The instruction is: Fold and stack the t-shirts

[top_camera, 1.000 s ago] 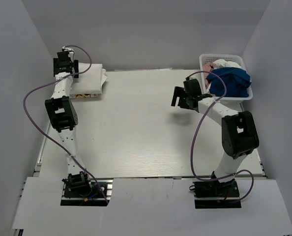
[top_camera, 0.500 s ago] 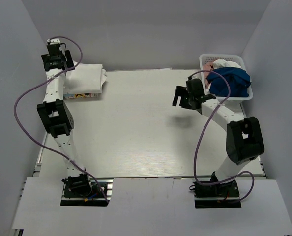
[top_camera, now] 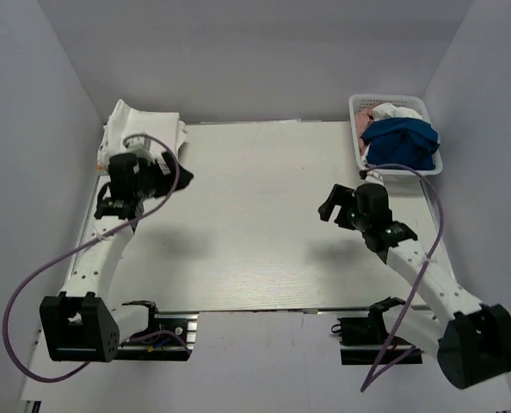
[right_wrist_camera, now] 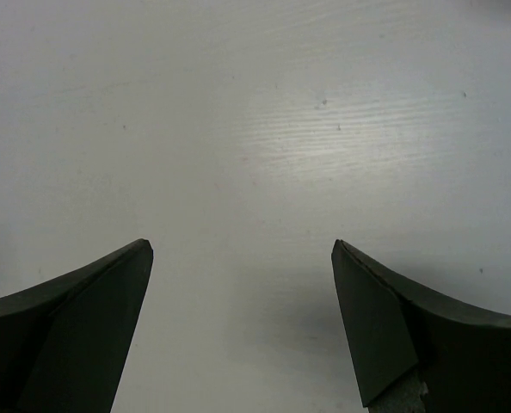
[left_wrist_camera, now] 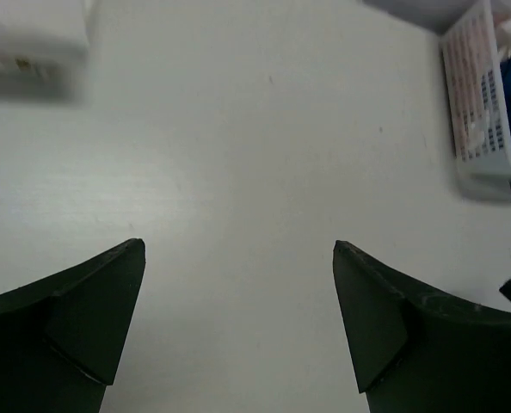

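The white table (top_camera: 255, 232) fills the view. Both arms are out over it: the left arm (top_camera: 92, 258) runs up along the left edge, and the right arm (top_camera: 419, 267) leans in from the near right corner. At the far left corner sits the pile of folded white shirts (top_camera: 152, 129), its top layer a little rumpled (the left wrist camera catches a blurred strip of coloured print along its edge). Over in the far right corner is the white plastic basket (top_camera: 357, 110). A blue shirt (top_camera: 402, 144) is heaped in it and bulges over the rim, with a white shirt (top_camera: 395, 112) bunched behind it. The left gripper (left_wrist_camera: 238, 249) hangs above bare tabletop just on the near side of the folded pile, fingers spread wide, nothing between them. The right gripper (right_wrist_camera: 243, 245) is also spread wide and empty. It hovers over the right half of the table, on the near side of the basket and clear of it.
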